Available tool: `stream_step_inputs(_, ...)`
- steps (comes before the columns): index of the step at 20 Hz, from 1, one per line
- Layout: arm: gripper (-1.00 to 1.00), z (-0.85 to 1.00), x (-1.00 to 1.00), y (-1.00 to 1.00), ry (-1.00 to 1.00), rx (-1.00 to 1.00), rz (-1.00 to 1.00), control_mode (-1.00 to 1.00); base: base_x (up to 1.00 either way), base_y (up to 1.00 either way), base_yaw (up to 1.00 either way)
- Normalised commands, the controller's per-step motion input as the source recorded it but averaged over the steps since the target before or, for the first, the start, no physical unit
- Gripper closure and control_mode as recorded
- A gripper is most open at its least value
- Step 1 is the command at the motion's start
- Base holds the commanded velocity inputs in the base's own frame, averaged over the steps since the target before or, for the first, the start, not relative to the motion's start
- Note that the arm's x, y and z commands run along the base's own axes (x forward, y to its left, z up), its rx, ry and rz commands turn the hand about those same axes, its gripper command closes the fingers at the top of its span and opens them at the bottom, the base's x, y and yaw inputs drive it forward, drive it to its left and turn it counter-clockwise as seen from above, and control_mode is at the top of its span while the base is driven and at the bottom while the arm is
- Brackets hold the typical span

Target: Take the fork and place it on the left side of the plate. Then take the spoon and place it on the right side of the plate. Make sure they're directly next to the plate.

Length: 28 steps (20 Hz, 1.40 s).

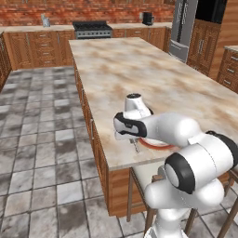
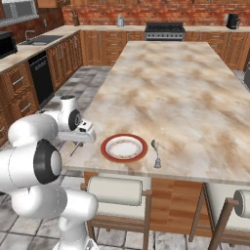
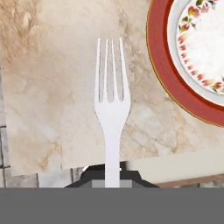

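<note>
Gripping the fork (image 3: 112, 111) by its handle, the fingers (image 3: 112, 175) are clenched on it at the bottom centre of the hand view, with the prongs pointing toward the top of the frame over the marbled surface (image 3: 52, 87). The plate (image 3: 192, 65), red-rimmed with a flowered band, fills the upper right of that view, near the fork but apart from it. In the right base view the fork (image 2: 75, 149) hangs slanted under the hand at the left of the frame, by the surface's near corner, left of the plate (image 2: 124, 147). The spoon (image 2: 156, 152) lies flat just right of the plate, at centre frame.
</note>
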Motion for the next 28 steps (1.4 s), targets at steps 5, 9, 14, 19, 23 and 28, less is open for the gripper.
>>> stream_step_inputs(5, 1.00, -0.37, 0.07, -0.28, 0.00, 0.00, 0.01, -1.00, 0.00, 0.00, 0.00)
stream_step_inputs(9, 1.00, -0.33, 0.11, 0.00, 0.00, 0.00, 0.03, -1.00, 0.00, 0.00, 0.00)
stream_step_inputs(14, 1.00, -0.32, 0.15, 0.00, 0.00, 0.00, 0.02, -1.00, 0.00, 0.00, 0.00)
stream_step_inputs(19, 1.00, -0.23, 0.23, 0.10, 0.00, 0.00, 0.03, -1.00, 0.00, 0.00, 0.00)
stream_step_inputs(23, 1.00, -0.07, 0.23, 0.08, 0.00, 0.00, 0.05, -1.00, 0.00, 0.00, 0.00)
stream_step_inputs(28, 1.00, -0.11, 0.22, 0.01, 0.00, 0.00, 0.07, -1.00, 0.00, 0.00, 0.00)
